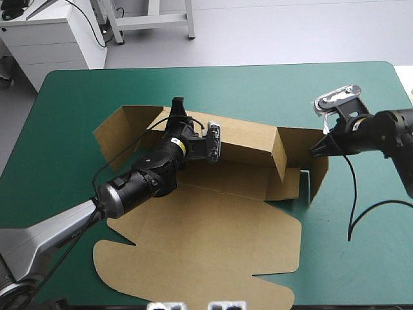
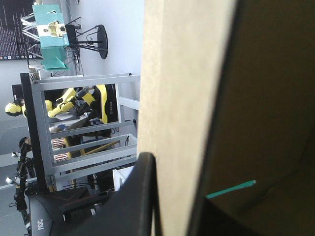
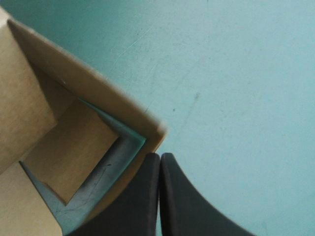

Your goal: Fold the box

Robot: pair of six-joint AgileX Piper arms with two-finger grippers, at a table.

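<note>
I work in a lab: a teal-green surface (image 1: 258,90), with a white drawer cabinet (image 1: 51,39) and grey metal frame (image 1: 151,19) beyond its far edge.

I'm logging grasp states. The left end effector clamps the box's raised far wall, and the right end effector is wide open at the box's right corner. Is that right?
Not quite. The right end effector is shut, not open: the right wrist view shows its two black fingers meeting at the corner of the box. The rest stands: the left end effector clamps the raised far wall.
</note>
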